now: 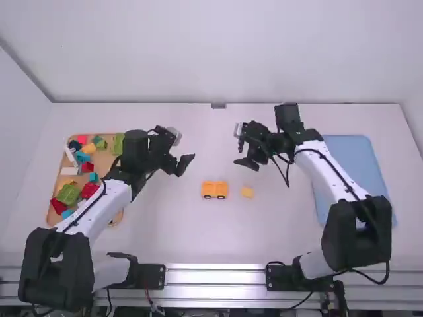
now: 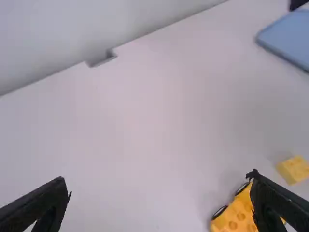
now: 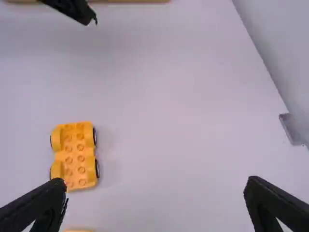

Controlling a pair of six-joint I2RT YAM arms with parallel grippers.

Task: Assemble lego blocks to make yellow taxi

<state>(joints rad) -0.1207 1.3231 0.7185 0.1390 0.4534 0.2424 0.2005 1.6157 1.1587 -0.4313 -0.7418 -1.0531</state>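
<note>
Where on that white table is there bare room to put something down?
Two bare patches: between the yellow wheeled block and the back wall, and from that block to the metal rail. It's crowded in the wooden tray of coloured blocks.

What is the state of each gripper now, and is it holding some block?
Left gripper: open, holding nothing.
Right gripper: open, holding nothing.

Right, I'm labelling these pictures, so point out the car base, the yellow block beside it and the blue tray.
Car base (image 3: 75, 157): right wrist view, on its studded top.
Yellow block (image 2: 293, 168): left wrist view, on its top face.
Blue tray (image 1: 357, 149): high view, on its bare floor.
</note>
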